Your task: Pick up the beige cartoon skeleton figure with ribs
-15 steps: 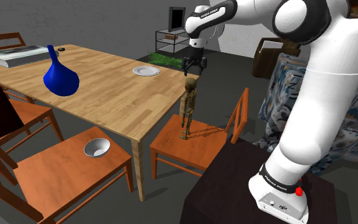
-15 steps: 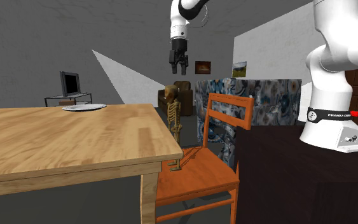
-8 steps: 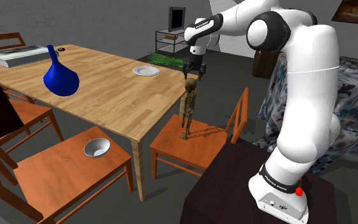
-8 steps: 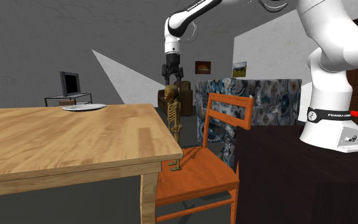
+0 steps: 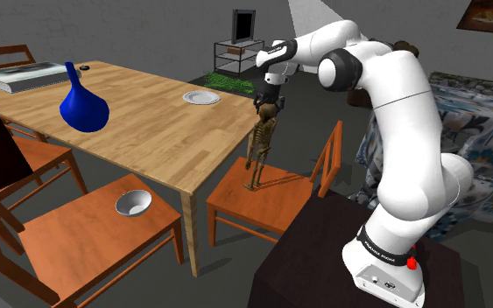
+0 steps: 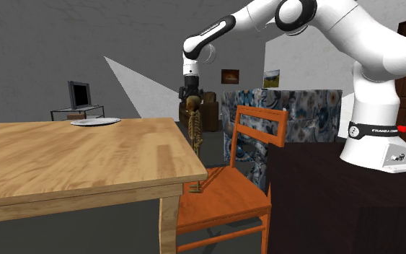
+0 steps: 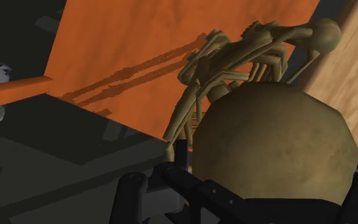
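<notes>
Now underway: the last of the approach, by my reading; the gripper (image 5: 268,101) sits over the skull (image 7: 276,143) of the beige skeleton figure (image 5: 259,147), with no grasp made yet.
Fingers (image 7: 131,194): apart, straddling the skull; the one marked stands clear of it, so nothing is clasped.
Skeleton's place: upright on the orange chair seat (image 5: 279,203), feet on it, just beside the edge of the wooden table (image 5: 148,131).
Why the head: the figure stands tall and thin with spindly ribs and limbs, so the round skull on top is likely the stoutest hold for a hand coming from above.
Risk: narrow footing; a nudge before closing could tip it.
Plate (image 5: 201,97): on the table, ten o'clock from the skeleton in the shoulder view, bare.
Blue vase (image 5: 83,107): on the table, nine o'clock; inside hidden.
White bowl (image 5: 134,203): on a second chair (image 5: 87,238), eight o'clock; nothing in it.
</notes>
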Robot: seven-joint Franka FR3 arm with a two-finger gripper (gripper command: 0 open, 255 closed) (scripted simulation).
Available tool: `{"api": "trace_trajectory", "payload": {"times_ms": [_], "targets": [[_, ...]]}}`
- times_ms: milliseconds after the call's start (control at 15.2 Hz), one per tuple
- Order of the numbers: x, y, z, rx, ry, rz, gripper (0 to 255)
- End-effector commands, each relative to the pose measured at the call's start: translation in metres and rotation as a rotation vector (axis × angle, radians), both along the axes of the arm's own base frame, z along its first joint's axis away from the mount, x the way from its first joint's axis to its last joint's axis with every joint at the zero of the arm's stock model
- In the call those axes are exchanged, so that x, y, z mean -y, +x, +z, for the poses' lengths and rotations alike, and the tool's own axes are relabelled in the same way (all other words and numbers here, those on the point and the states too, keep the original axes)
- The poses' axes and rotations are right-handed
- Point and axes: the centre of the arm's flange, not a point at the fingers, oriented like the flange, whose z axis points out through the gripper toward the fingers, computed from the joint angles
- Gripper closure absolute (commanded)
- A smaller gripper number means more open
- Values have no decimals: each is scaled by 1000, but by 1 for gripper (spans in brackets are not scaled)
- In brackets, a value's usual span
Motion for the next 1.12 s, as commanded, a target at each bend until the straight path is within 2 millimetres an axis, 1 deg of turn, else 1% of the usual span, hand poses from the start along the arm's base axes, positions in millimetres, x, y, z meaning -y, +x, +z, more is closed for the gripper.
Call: {"api": "trace_trajectory", "payload": {"times_ms": [0,330,462,528,594,660,726,792,858,924,990,1056], "targets": [[5,-2,-17,-5,4,-9,0],[5,-2,-43,-5,4,-9,0],[5,-2,-46,-5,4,-9,0],[5,5,-42,-5,4,-10,255],[2,6,-40,-5,4,-10,255],[3,11,-43,-4,4,-10,255],[2,11,-43,-4,4,-11,255],[-5,15,-49,-4,4,-11,255],[-5,21,-52,-4,4,-11,255],[-6,23,-58,-3,3,-11,255],[-16,23,-57,-5,2,-12,255],[-21,21,-57,-4,0,-11,255]]}}
